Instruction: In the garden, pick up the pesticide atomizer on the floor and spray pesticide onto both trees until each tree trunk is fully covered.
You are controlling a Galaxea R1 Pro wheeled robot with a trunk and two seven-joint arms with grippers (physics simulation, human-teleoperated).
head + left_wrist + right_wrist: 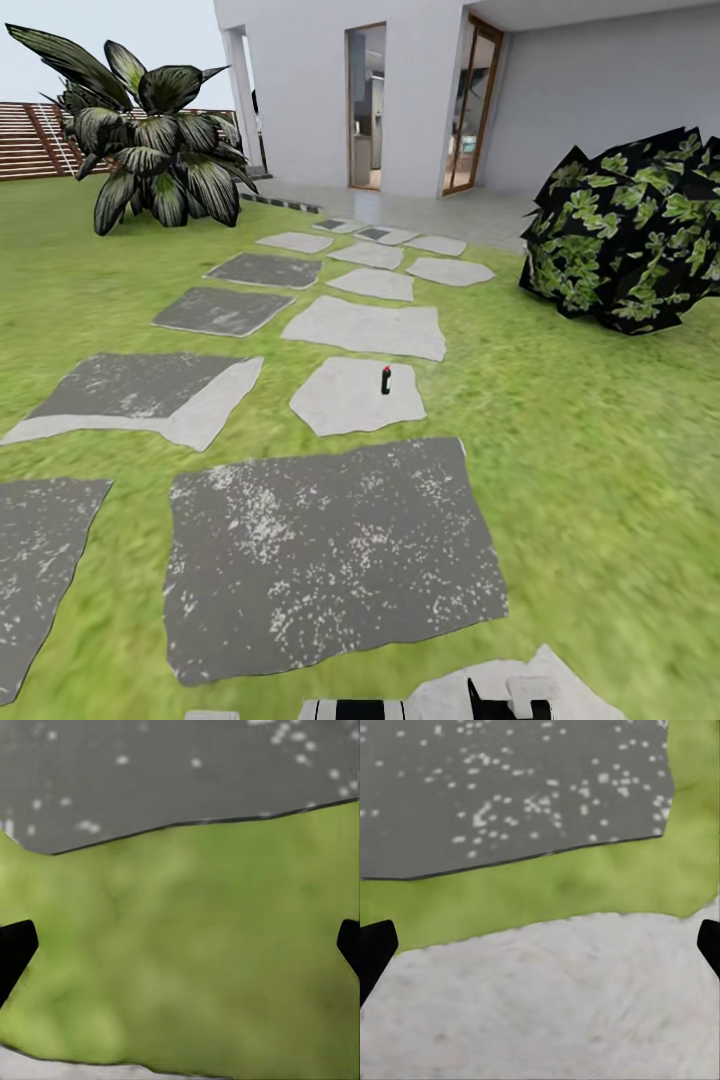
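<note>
Garden, head view. Far left: brown slat fence (30, 140), then a broad-leaved plant (160, 130) on the lawn (600, 450). Centre: grey stepping stones (330, 560) run toward the white house (420, 90). Pesticide atomizer (386, 380) stands upright on a pale stone (340, 400), mid-path, well apart from both arms. Right: dark leafy bush (630, 230).

Left tool (180, 945): fingers spread wide at the frame edges, grass between them. Right tool (540, 945): likewise spread, over a pale stone, holding nothing.

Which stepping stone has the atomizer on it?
The pale stone mid-path, just beyond the big dark speckled slab; the pesticide atomizer stands upright near its right edge.
</note>
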